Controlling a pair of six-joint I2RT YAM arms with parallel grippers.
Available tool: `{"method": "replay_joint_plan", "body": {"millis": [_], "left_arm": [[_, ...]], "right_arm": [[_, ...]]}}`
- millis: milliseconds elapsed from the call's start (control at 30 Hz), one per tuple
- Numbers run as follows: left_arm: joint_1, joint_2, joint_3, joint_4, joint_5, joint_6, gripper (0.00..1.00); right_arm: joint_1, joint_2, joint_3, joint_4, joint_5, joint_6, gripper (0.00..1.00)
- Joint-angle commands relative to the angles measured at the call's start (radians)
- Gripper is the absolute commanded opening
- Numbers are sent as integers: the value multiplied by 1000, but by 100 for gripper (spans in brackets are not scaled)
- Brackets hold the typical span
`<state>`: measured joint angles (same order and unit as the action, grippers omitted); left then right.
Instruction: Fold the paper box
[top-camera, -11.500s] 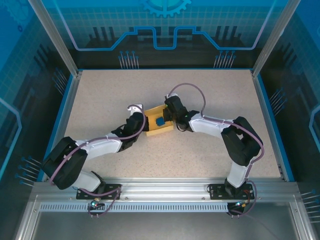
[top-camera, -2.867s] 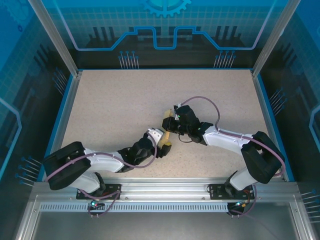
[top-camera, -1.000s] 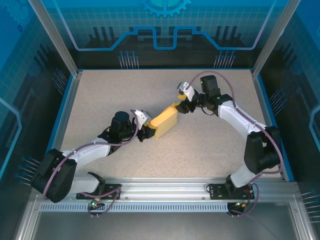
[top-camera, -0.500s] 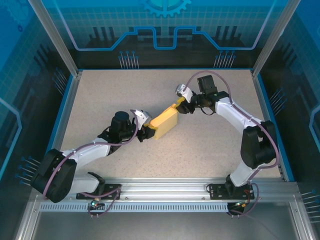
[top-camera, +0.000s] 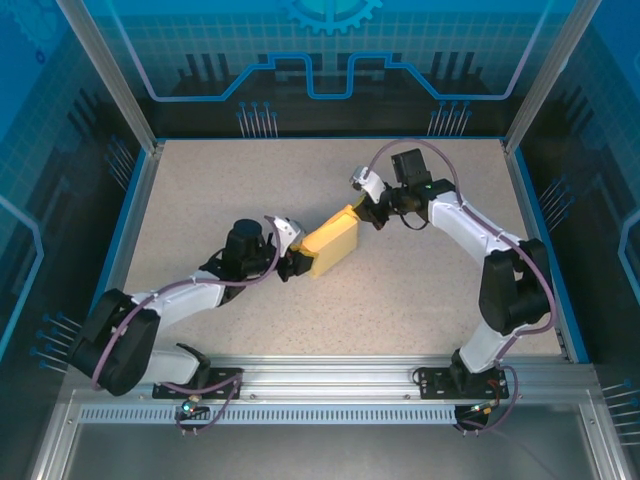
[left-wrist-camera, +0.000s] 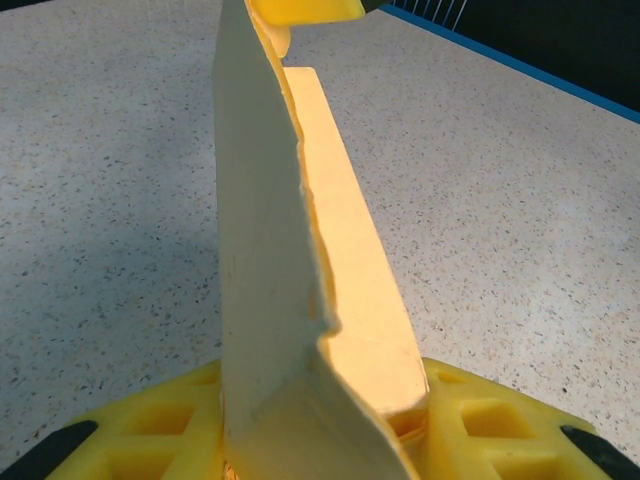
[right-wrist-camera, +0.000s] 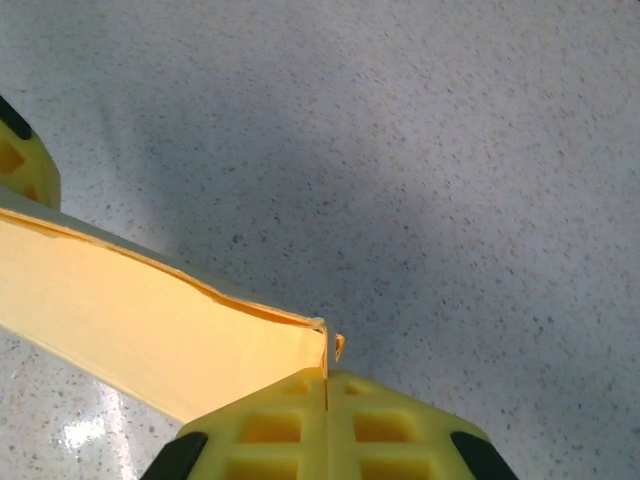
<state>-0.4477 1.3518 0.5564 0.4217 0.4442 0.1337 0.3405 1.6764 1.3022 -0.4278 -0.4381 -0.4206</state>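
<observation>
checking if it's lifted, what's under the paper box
Shadowed speckled table shows beneath the paper box, which is gripped at opposite ends by the left end effector and right end effector. The spot directly under it is bare.

left gripper (top-camera: 297, 263): clamped, arm reaching forward-right | right gripper (top-camera: 360, 209): pinched closed, arm bent leftward

A robot test cell in a lab: aluminium frame posts (top-camera: 110, 75), blue printed panels (top-camera: 320, 50), speckled table (top-camera: 220, 180).

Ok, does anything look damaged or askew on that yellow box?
Yes. The pale yellow card box has one side panel standing away from its body, its edge ragged and wavy, so it isn't closed flush.
</observation>
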Motion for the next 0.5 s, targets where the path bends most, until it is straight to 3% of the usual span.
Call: {"method": "replay_joint_plan", "body": {"millis": [0, 267, 467], "left_arm": [[9, 50, 47, 46, 37, 9, 34], [4, 152, 85, 70, 84, 96, 35], [2, 205, 99, 88, 160, 127, 36]], "right_arm": [[30, -94, -35, -44, 117, 127, 0], [90, -245, -174, -42, 364, 395, 0], [158, -319, -282, 6, 490, 439, 0]]}}
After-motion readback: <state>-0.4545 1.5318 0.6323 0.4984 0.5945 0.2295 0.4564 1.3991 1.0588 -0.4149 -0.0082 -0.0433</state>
